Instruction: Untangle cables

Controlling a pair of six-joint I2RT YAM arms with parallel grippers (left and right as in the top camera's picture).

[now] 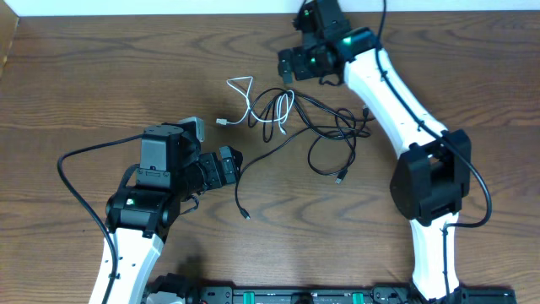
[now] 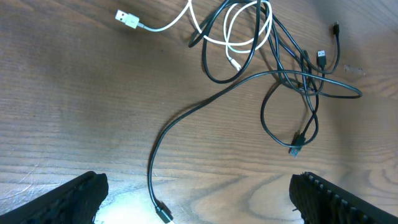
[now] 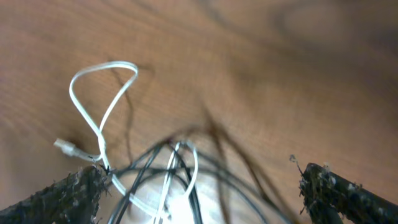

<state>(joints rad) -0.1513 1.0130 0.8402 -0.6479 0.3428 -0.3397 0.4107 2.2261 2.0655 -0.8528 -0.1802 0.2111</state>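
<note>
The cables lie tangled mid-table: a white cable [image 1: 246,100] [image 2: 230,37] [image 3: 102,118] loops through several black cables [image 1: 325,127] [image 2: 280,74] [image 3: 149,165]. One black strand trails away to a plug end [image 1: 245,216] [image 2: 163,213]. My left gripper [image 1: 236,165] [image 2: 199,208] is open just left of that strand, and the plug lies on the wood between its fingers, untouched. My right gripper [image 1: 287,66] [image 3: 202,199] hangs open above the tangle's far edge. Blurred cable loops show between its fingers, with nothing pinched.
The wooden table [image 1: 101,67] carries only the cables. The white cable's flat plug [image 1: 222,122] [image 2: 127,18] points left. A black loop with a plug [image 1: 339,180] [image 2: 296,149] lies toward the right arm's base [image 1: 432,186].
</note>
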